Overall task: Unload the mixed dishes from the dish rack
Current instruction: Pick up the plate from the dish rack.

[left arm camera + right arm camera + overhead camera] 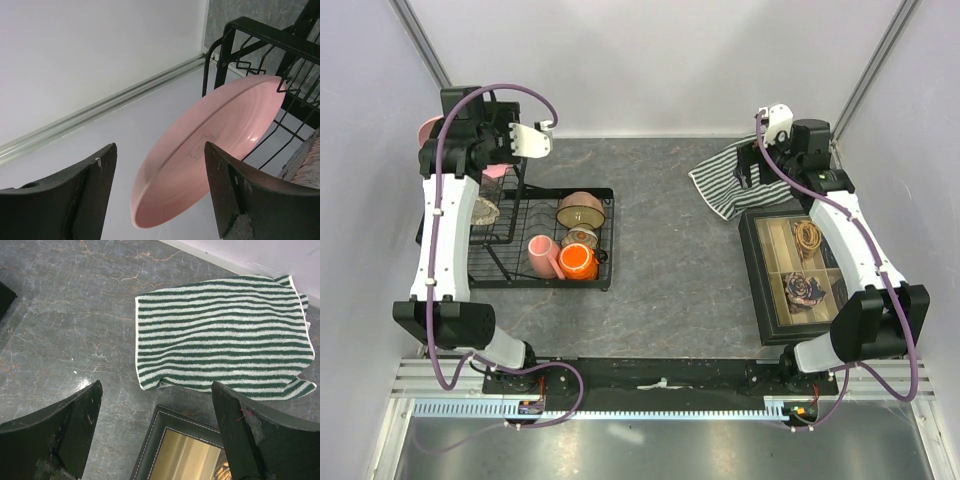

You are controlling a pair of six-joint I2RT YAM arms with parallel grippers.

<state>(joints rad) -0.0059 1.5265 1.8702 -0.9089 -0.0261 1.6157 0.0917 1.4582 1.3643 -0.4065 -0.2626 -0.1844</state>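
The black wire dish rack stands at the left. The pink round plate stands on edge in its taller section; a bit of the plate shows in the top view. My left gripper is open, its fingers on either side of the plate's rim, at the rack's far left. The flat section holds the tan-brown bowl, small floral bowl, orange mug and pink mug. The patterned oval dish stands in the taller section. My right gripper is open and empty.
A green-and-white striped towel lies at the back right, also in the right wrist view. A dark compartmented box of trinkets sits in front of it, its corner below my right gripper. White walls enclose the table.
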